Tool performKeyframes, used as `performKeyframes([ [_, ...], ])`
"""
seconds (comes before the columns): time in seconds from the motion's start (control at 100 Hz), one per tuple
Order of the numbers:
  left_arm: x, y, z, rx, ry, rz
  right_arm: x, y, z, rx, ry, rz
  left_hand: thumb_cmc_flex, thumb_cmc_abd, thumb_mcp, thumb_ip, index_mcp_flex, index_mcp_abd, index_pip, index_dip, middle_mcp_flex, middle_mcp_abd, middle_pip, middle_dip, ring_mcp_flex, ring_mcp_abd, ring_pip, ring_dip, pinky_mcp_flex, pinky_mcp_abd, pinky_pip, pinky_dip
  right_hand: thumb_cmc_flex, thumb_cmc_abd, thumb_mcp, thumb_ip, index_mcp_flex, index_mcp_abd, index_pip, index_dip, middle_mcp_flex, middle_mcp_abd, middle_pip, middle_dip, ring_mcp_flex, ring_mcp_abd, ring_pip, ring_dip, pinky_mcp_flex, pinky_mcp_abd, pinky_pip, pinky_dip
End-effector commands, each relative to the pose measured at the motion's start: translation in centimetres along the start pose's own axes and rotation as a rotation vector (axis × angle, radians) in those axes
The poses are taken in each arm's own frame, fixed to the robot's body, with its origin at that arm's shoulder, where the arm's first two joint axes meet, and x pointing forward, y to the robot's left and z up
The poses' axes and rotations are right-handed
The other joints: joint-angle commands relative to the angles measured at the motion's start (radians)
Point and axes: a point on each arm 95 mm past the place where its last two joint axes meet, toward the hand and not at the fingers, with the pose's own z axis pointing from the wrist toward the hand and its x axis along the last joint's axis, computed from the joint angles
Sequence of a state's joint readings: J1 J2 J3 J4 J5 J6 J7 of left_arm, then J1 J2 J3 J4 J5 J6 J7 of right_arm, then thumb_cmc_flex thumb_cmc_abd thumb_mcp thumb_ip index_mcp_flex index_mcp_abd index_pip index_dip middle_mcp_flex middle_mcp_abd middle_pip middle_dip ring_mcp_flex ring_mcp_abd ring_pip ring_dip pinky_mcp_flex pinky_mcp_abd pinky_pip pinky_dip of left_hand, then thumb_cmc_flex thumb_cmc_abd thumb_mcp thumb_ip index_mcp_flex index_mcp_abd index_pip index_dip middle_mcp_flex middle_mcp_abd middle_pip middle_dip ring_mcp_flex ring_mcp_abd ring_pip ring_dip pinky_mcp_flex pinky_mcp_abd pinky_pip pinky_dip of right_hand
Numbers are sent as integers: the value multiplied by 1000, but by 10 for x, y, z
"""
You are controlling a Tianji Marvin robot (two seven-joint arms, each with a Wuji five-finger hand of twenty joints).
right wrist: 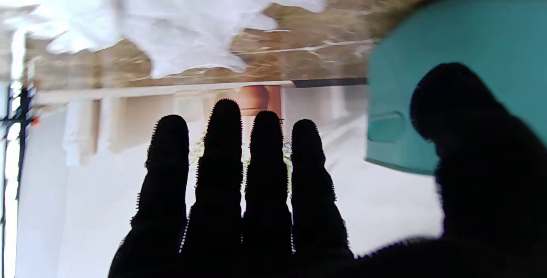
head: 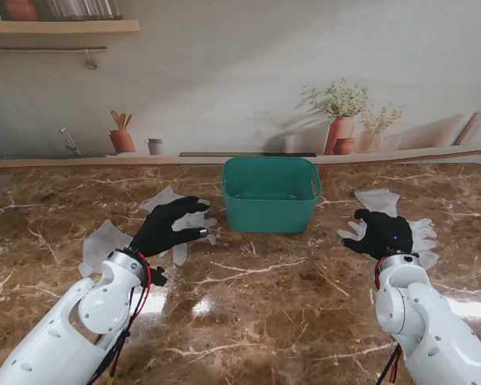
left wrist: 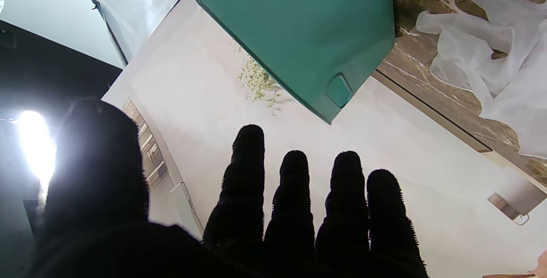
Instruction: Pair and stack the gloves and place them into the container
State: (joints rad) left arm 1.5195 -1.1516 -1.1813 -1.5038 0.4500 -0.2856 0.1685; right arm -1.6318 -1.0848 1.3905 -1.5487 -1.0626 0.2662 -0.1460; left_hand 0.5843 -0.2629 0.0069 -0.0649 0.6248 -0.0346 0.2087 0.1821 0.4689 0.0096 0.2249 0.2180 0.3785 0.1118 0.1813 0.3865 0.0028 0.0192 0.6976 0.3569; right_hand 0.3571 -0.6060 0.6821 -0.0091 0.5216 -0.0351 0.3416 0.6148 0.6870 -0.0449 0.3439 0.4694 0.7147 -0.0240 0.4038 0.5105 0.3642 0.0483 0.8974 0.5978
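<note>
Gloves [head: 184,216], translucent white, lie on the marble surface [head: 264,297] beneath the left hand [head: 170,227], its fingers spread and empty. Another glove pair [head: 413,233] lies under the equally splayed right hand [head: 382,233]. Between both hands stands the teal container [head: 271,194].

Both arms: glossy white rounded plastic shells, segmented, with a bulbous wrist joint of pale grey.
Left hand [head: 167,226] is five-fingered, covered in a black knitted glove with a nubbly, fuzzy surface on the fingers [left wrist: 294,192].
Right hand [head: 382,234], same black covering, shows one small blue dot on its back.
Red and black cables run beside each wrist; a yellow wire trails under the left forearm.
</note>
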Motion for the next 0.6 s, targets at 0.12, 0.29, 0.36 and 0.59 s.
performKeyframes([
  [0.12, -3, 3, 0, -19, -11, -3, -15, -21, -1, 49, -77, -115, 32, 42, -26, 35, -18, -27, -14, -5, 9, -4, -22, -18, -6, -39, -18, -15, -4, -13, 11, 1, 20, -57, -25, -27, 23, 6, 33, 69, 1, -34, 89, 94, -21, -19, 101, 68, -20, -2, 24, 60],
  [0.29, -4, 3, -1, -19, -17, -4, -20, -31, 0, 81, -95, -187, 32, 44, -26, 35, -11, -32, -10, -3, 8, -3, -23, -18, -8, -39, -19, -16, -9, -13, 6, -2, 23, -48, -44, -36, 34, -11, 52, 116, -44, -43, 98, 132, -127, -18, 60, 42, -107, -5, -83, 33],
  [0.36, -5, 4, -1, -20, -21, -6, -21, -35, 2, 91, -94, -220, 33, 44, -26, 35, -12, -30, -11, -3, 7, 0, -24, -19, -9, -37, -20, -16, -10, -13, 4, -3, 8, -43, -45, -38, 31, -10, 41, 123, -90, -39, 78, 126, -201, -20, 13, 7, -158, -7, -167, -3],
  [0.59, -5, 3, -2, -24, -29, -7, -20, -53, 17, 120, -98, -285, 36, 47, -26, 35, -11, -24, -13, -3, 5, 3, -24, -19, -14, -37, -22, -17, -19, -14, -5, -7, 27, -49, -46, -45, 25, -13, -64, 46, -190, -22, 31, 82, -334, -32, -15, -30, -236, -25, -256, -21],
])
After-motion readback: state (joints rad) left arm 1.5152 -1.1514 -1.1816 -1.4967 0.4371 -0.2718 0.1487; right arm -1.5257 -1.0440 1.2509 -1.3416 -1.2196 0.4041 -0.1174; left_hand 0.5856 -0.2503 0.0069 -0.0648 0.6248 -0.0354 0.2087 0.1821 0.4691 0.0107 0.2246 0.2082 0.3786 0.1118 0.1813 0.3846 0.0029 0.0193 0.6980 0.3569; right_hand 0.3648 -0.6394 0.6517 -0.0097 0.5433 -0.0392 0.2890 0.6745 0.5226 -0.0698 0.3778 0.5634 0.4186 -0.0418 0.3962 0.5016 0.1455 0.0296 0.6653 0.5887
